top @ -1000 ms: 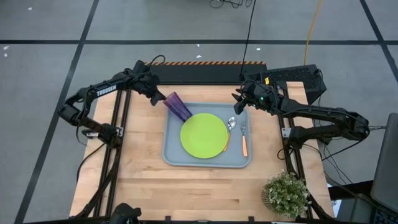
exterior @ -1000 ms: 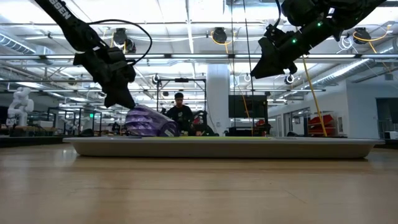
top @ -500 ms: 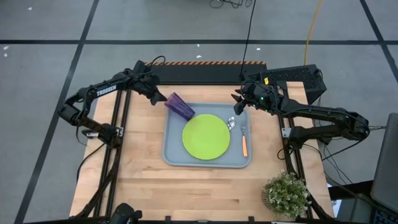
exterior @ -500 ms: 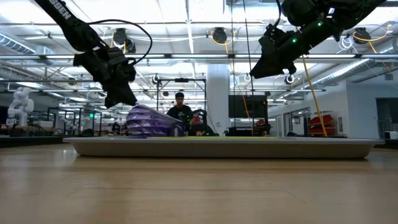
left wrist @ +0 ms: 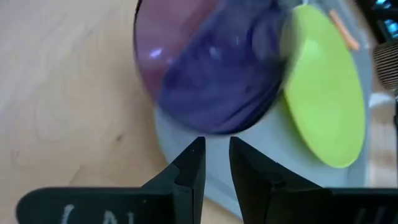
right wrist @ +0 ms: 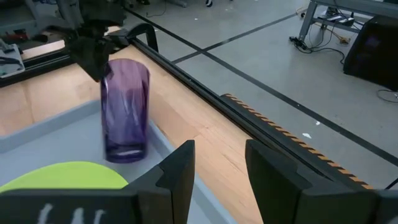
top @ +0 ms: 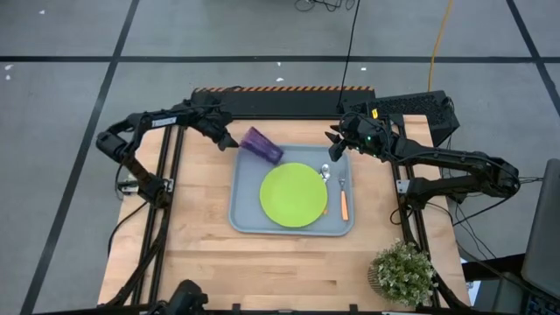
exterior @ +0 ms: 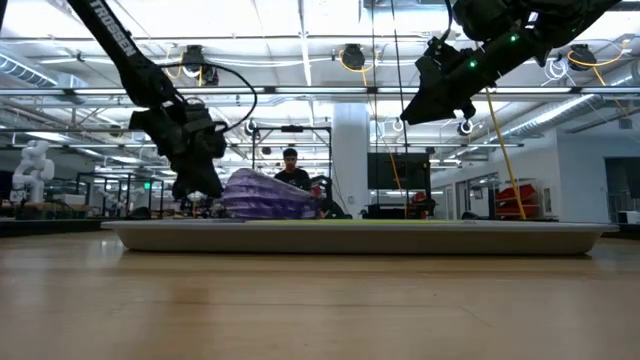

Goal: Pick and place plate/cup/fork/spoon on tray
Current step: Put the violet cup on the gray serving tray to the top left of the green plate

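The left hand (top: 229,140) hangs low over the table (top: 197,219) just outside the tray's (top: 245,223) far left corner, its two dark fingers (left wrist: 189,171) standing a narrow gap apart and gripping nothing; the cup (top: 262,145) lies on its side right in front of the fingertips, free of them, resting across the tray's far left corner with its open mouth turned toward that hand. Beside the cup, nearer the middle of the tray, the lime-green plate (top: 293,194) lies flat. To the plate's right, along the tray's right side, the spoon (top: 326,174) lies with its bowl toward the far rim, and the fork (top: 343,198) lies just beside it, its orange handle pointing to the near edge. The right hand (top: 334,145) hovers in the air above the tray's far right corner, its fingers (right wrist: 177,171) parted and empty. A small potted plant (top: 402,271) stands on the table's near right corner, well apart from the tray. In the room beyond, a person (exterior: 291,172) shows behind the cup
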